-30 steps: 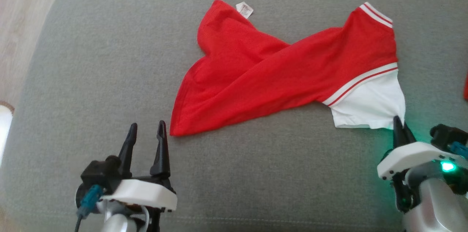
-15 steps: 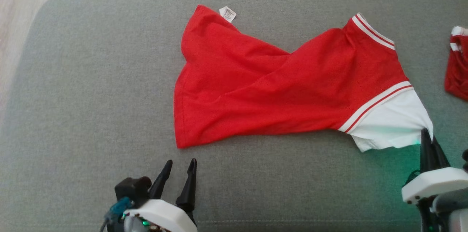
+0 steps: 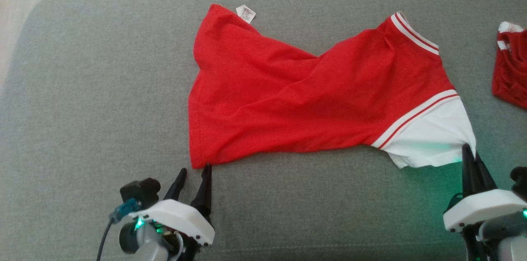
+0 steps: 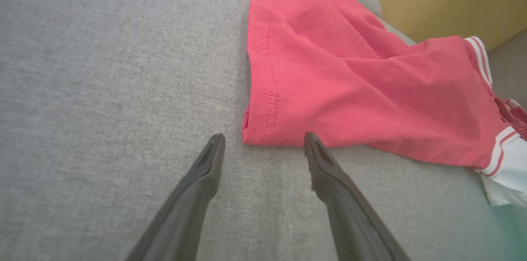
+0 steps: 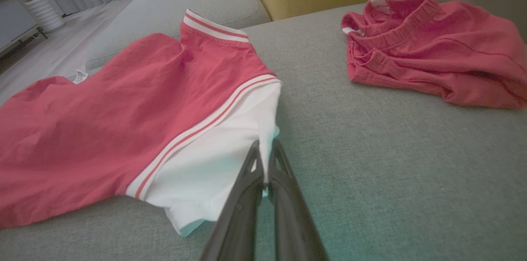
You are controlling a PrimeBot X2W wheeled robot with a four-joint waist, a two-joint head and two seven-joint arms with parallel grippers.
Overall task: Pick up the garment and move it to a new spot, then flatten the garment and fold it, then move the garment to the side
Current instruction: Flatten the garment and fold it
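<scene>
The things lie on a wide grey cushion [image 3: 103, 88] with a woven cover and rounded corners. On its middle lies a red garment [image 3: 288, 96], spread out but not flat: long folds run across it, and its far left part is twisted over the rest. A small white label [image 3: 246, 13] sticks out at its far edge. Its right end is a white part [image 3: 432, 139], divided from the red by white and red stripes, and a striped band [image 3: 413, 32] closes the far right corner. Further to the right, apart from it, a second red garment [image 3: 510, 73] lies crumpled in a heap on the same cushion.
</scene>
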